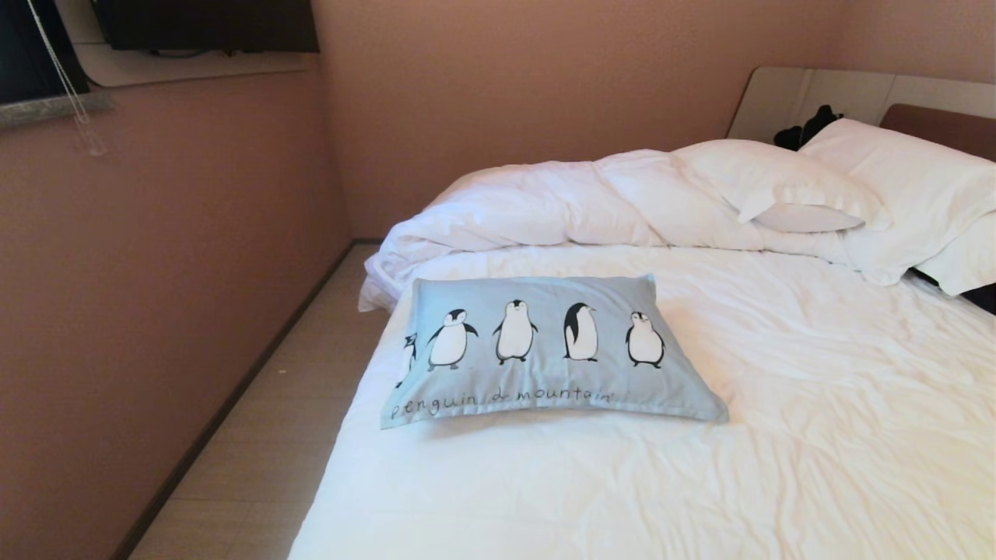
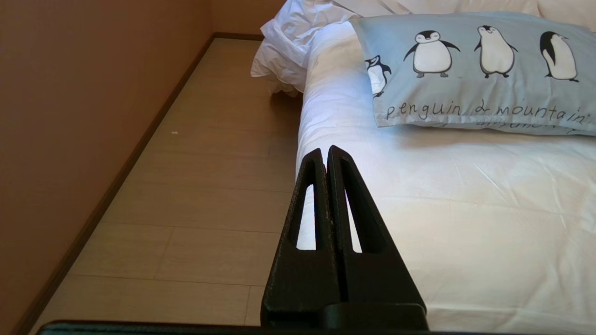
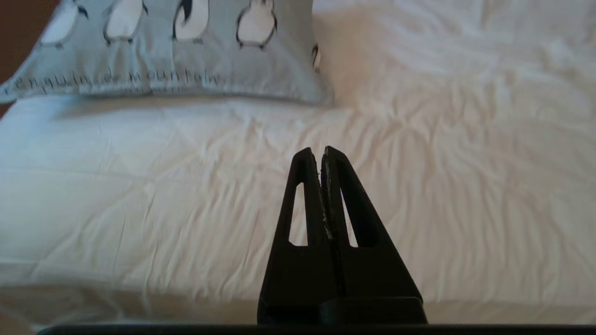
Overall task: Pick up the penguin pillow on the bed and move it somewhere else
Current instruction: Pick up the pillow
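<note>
The penguin pillow is lying flat on the bed, on the wrinkled white sheet near the bed's left edge, in front of the bunched white duvet. Its long axis is running side to side across the robot's front, with the row of penguins upright and the script line along the near edge.

Neither arm is showing in the head view. In the right wrist view, the right gripper is hovering over bare sheet with its fingers clenched together on nothing, and the pillow's near right corner is lying ahead of the tips and off toward the robot's left, well apart. The left gripper, fingers likewise clenched and empty, is sitting by the bed's left edge above the floor, the pillow ahead and to its right. Which arm is nearer is hard to judge.
</note>
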